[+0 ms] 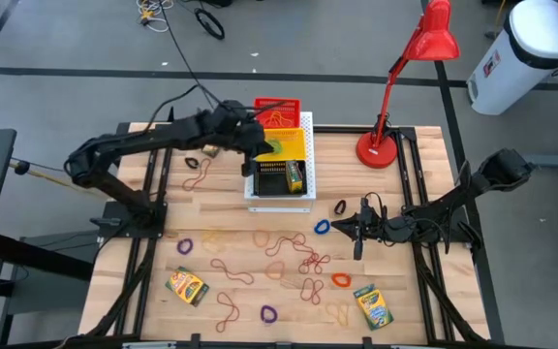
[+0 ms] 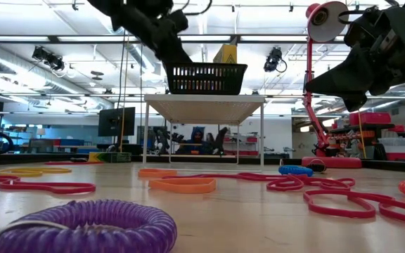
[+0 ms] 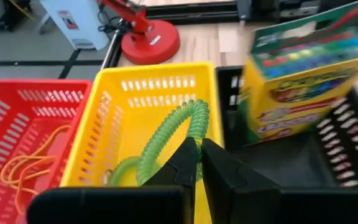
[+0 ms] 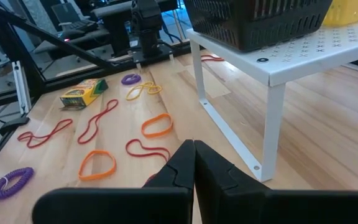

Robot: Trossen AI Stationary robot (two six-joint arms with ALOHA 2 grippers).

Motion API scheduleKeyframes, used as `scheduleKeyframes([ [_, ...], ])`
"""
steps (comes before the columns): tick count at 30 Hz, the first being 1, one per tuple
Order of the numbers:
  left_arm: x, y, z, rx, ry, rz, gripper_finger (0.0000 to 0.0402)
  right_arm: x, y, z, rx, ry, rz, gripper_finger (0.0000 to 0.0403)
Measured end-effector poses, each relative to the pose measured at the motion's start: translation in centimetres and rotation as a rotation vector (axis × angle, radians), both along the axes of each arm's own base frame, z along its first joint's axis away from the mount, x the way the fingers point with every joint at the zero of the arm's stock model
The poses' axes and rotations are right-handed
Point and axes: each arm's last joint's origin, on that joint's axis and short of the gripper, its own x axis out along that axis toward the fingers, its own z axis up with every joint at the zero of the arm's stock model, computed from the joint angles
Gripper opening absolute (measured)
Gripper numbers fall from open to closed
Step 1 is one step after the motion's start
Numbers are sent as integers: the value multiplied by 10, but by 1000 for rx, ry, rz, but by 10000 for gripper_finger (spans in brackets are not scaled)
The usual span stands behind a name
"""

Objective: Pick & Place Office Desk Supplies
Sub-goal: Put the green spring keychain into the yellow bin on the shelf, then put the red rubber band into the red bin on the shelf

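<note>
One green loop hung in the yellow basket at the tabletop's far edge, looking soft, light and springy, easiest pinched across its coil. Left hand hovered over it, fingers nearly shut, with its coil pinched between them. Right hand waited shut and empty near the right edge. The high and left wrist views showed a crayon box in the black basket.
</note>
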Motion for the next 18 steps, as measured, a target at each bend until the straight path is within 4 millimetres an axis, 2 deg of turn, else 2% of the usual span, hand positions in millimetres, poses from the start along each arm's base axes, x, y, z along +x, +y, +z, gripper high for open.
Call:
scheduleKeyframes([
  [7, 1, 16, -8, -7, 20, 37, 47, 0, 0, 0, 0, 0, 0, 7],
  [15, 1, 15, -7, 8, 19, 26, 127, 0, 0, 0, 1, -1, 0, 7],
  [18, -2, 8, 1, 48, 6, -20, 137, 0, 0, 0, 0, -1, -1, 7],
])
